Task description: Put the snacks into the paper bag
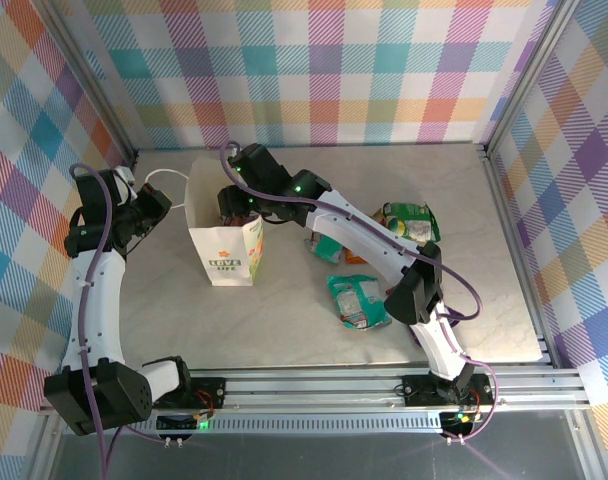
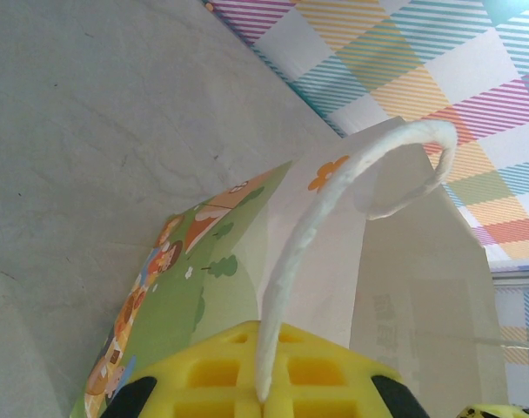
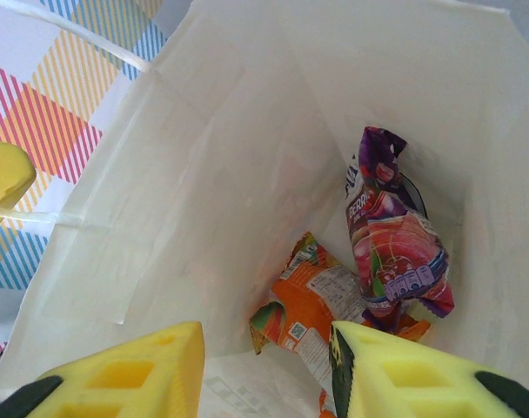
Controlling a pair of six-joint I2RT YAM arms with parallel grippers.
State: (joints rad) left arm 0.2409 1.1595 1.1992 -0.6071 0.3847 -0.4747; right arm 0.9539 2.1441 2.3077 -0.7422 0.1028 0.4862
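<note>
The right gripper is seen above the open mouth of the paper bag, its jaws spread apart with nothing pinched between them. Directly below, on the bag's floor, a purple packet and an orange packet are found, the purple one lying partly over the orange one. Both are clear of the fingers.

The left gripper is pressed together on the bag's white cord handle, and the bag is judged to be held upright and open by this.

In the top view the bag is set on the table between the two arms, left of centre. Off to its right, well apart from it, a green packet and a teal packet are left on the table, and another packet is partly hidden under the right arm.

The task is judged to be partway done: two packets are bagged and at least three are left to be fetched.
</note>
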